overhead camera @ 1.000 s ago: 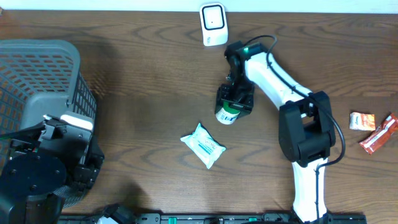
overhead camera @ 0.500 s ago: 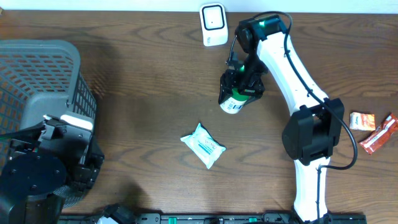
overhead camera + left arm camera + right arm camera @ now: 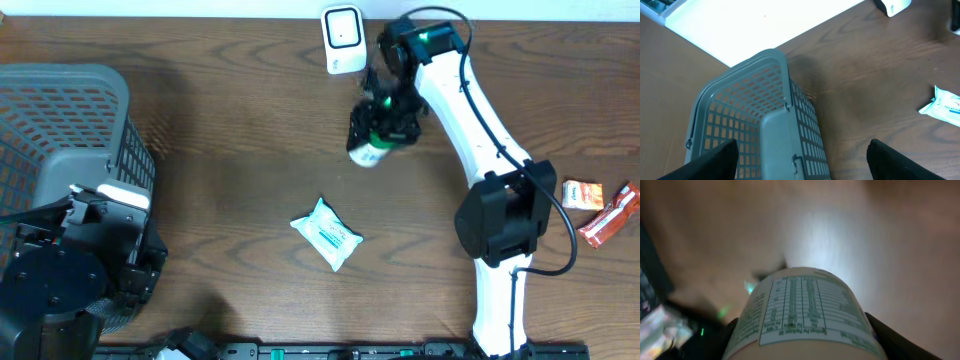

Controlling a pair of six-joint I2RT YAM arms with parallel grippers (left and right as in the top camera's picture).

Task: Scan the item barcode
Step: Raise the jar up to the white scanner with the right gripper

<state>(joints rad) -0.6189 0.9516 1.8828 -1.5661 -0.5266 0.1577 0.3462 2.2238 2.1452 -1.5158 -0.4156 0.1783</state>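
Bottle (image 3: 367,153) clamped in the right gripper (image 3: 380,132), near the white scanner (image 3: 343,38), which sits just beyond and slightly left.

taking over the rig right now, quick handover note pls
Left gripper: open, empty, above the grey basket.
Right gripper: shut on the bottle, held close to the white scanner.
Wipes packet lies mid-table.
Done: bottle gripped and up by the scanner.
Left: face its barcode to the scanner. The right wrist view shows only the nutrition panel, and no sign of a completed scan is visible.
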